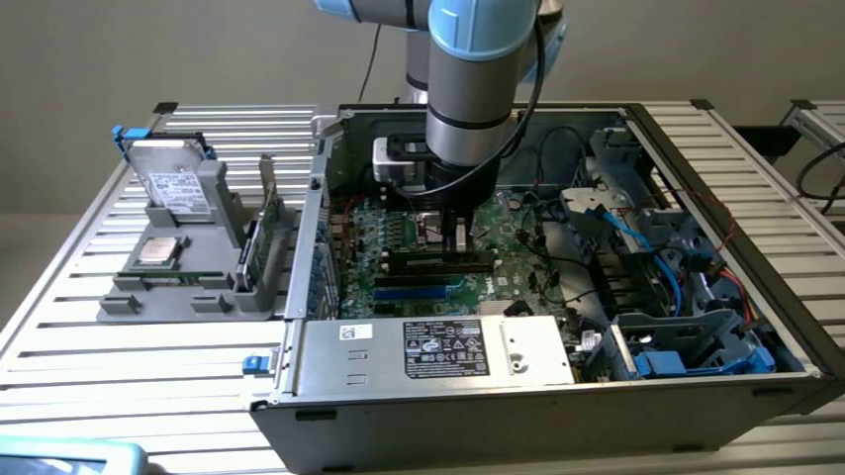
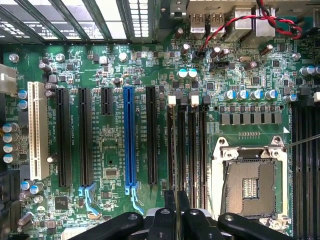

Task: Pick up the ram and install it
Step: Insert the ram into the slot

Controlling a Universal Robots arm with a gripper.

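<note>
Nothing reads with certainty. The power supply label (image 1: 446, 348), lower middle of the exterior view, carries rows of small print and marks, too fine to make out. So too the hard drive sticker (image 1: 173, 188) at upper left, and the white slot lettering (image 2: 138, 136) on the motherboard.

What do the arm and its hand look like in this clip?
Silver-grey cylindrical arm with light blue joint caps and a black band; a black cable runs beside it. A pale box sits at the wrist above the black hand.
</note>
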